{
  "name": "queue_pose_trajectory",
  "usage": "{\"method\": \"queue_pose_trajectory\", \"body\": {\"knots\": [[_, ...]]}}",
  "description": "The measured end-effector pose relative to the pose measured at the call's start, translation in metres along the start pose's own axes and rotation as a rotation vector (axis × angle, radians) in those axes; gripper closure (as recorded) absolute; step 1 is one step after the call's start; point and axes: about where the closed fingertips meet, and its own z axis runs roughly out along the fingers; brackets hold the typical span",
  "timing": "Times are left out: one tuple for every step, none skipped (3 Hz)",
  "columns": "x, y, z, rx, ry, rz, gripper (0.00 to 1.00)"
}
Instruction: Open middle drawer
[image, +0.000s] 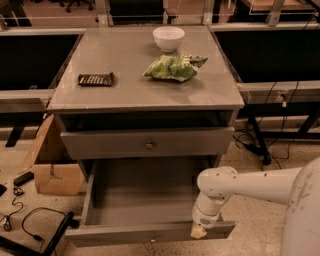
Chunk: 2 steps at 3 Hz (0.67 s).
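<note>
Shows the middle drawer (140, 199) pulled far out at 6 o'clock, under the knobbed top drawer (100, 145). Puts the gripper (199, 231) at its front's 3 o'clock end; cannot tell whether jaws spread. Leaves bowl (168, 37) at 12 on the bench (125, 62).

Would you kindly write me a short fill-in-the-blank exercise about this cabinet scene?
1. The middle drawer stands ___, its inside showing.
2. The end effector sits at that drawer front's ___ end, as pictured.
3. The bowl on the cabinet top is ___ in colour.
4. The drawer above bears one small round ___.
Missing words: open; right; white; knob.
</note>
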Motion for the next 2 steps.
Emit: {"method": "queue_pose_trajectory", "body": {"knots": [[0.0000,0.0000,0.0000,0.000,0.000,0.000,0.58],[0.0000,0.0000,0.0000,0.000,0.000,0.000,0.34]]}}
